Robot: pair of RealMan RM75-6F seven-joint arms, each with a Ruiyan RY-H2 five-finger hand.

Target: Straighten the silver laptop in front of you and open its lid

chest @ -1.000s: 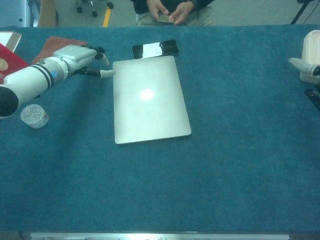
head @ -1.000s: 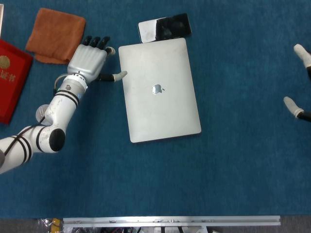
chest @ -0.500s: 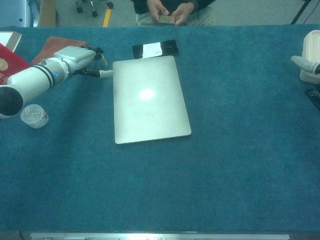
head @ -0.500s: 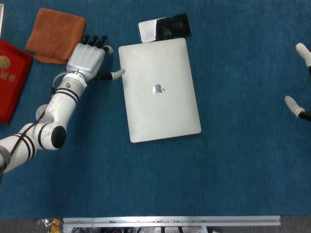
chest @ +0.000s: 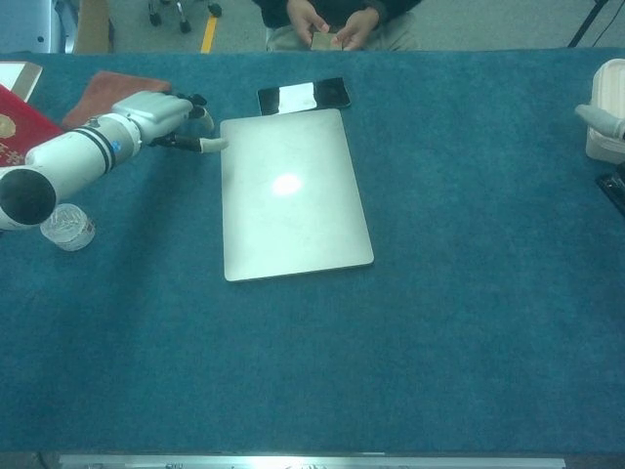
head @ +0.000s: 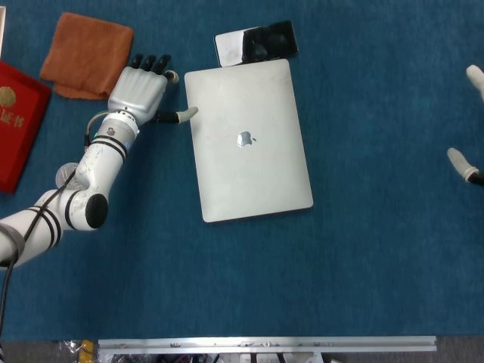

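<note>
The silver laptop (head: 246, 140) (chest: 290, 191) lies closed on the blue table, lid down, turned a little off square. My left hand (head: 139, 90) (chest: 156, 110) lies flat at the laptop's left edge near its far corner, fingers apart, thumb tip touching that edge. It holds nothing. My right hand (head: 470, 121) (chest: 606, 124) shows only at the right border, far from the laptop, with pale fingertips (head: 458, 161) spread and nothing in them.
A black phone (head: 255, 43) (chest: 303, 96) lies just beyond the laptop's far edge. An orange cloth (head: 85, 54) and a red booklet (head: 17, 121) lie at the far left. A small clear cap (chest: 66, 227) sits under my left forearm. A person sits across the table.
My left forearm has swung slightly toward the laptop, thumb staying at its edge. The right hand has drifted a little further right. The laptop has not visibly moved.
</note>
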